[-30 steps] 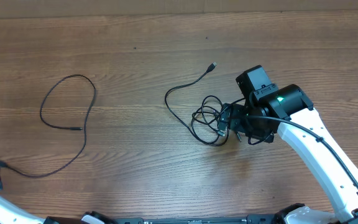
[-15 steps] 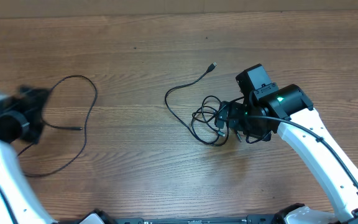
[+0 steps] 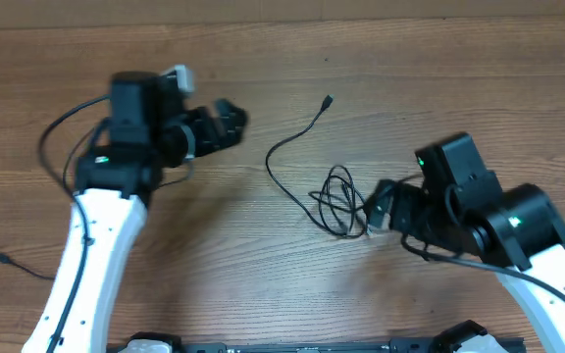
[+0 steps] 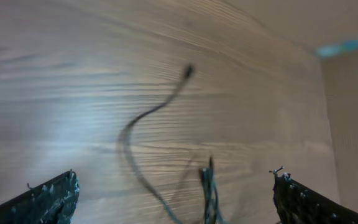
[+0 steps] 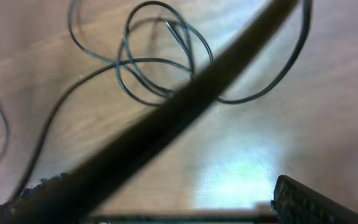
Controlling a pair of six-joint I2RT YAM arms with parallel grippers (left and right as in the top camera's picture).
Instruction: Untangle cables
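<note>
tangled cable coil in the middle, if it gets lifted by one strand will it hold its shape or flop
Probably floppy: the tangled cable coil is thin cord lying in loose, uneven loops, so it should sag and trail its long tail. It is likely very light, so a push would probably bunch it rather than slide it whole.

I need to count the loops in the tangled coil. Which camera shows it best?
Right wrist: the tangled coil fills the upper frame with distinct loops, though a blurred dark bar crosses it. Overhead shows the whole coil, but small. Left wrist shows mostly its blurred tail and plug, the coil cut off below.
</note>
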